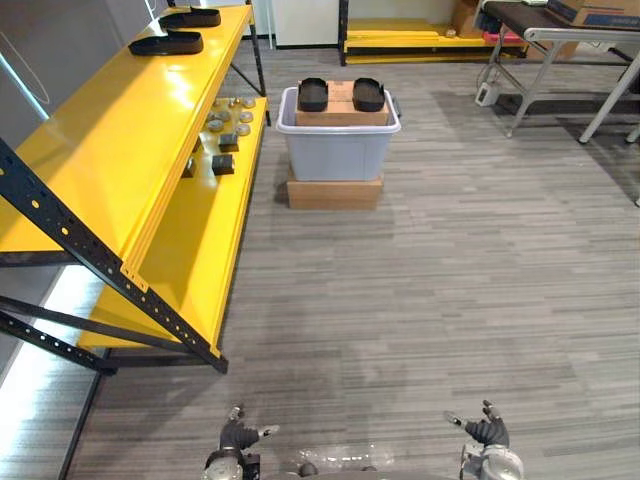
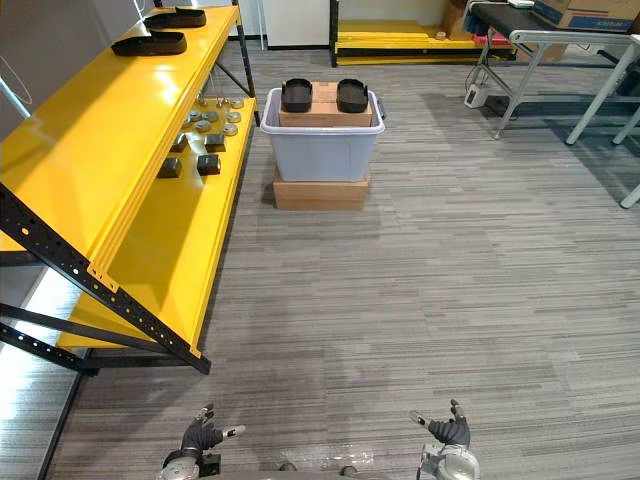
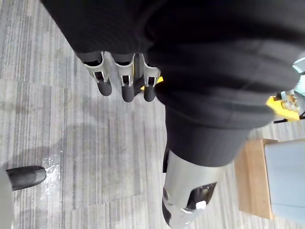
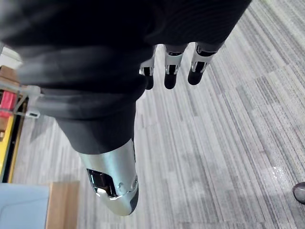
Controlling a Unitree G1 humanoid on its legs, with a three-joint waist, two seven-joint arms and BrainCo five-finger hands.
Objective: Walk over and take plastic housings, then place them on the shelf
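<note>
Two black housings lie side by side on a carton in a grey bin, which stands on a flat box beside the yellow shelf. Two more housings lie on its top level, with small parts on the lower one. The left hand and right hand hang empty over the floor, fingers spread.

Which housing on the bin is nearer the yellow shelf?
The left housing, on the shelf-side edge of the bin; the right housing lies farther from the yellow shelf.
</note>
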